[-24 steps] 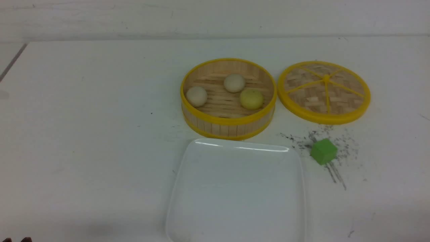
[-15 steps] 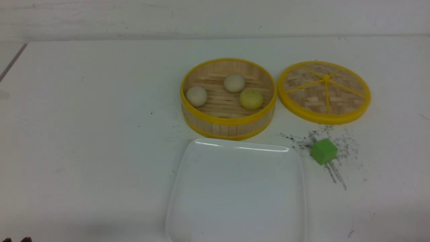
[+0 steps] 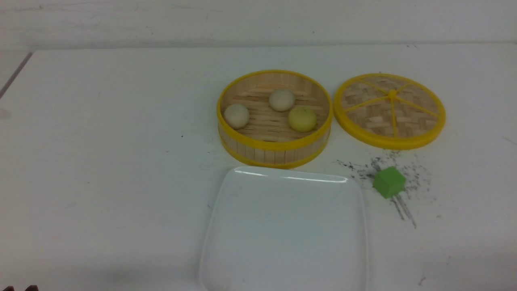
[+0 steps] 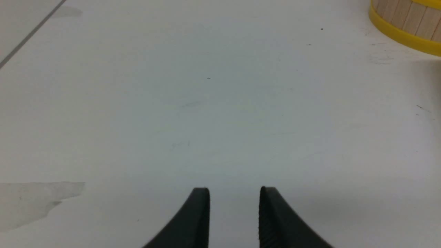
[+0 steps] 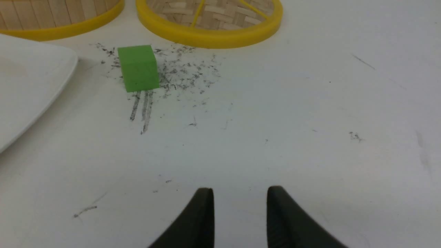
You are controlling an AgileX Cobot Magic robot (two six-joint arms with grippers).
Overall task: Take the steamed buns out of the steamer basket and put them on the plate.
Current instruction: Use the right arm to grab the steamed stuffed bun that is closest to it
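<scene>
Three steamed buns lie in the steamer basket: a cream bun at its left, a cream bun at the back, a pale yellow bun at the right. The white square plate sits just in front of the basket with nothing on it. My left gripper is open over bare table, far from the basket. My right gripper is open too, nothing between its fingers, well short of the plate. In the front view only a dark tip shows at the bottom left corner.
The woven basket lid with yellow spokes lies flat to the right of the basket. A green cube sits on a patch of dark scuff marks right of the plate; it also shows as the green cube in the right wrist view.
</scene>
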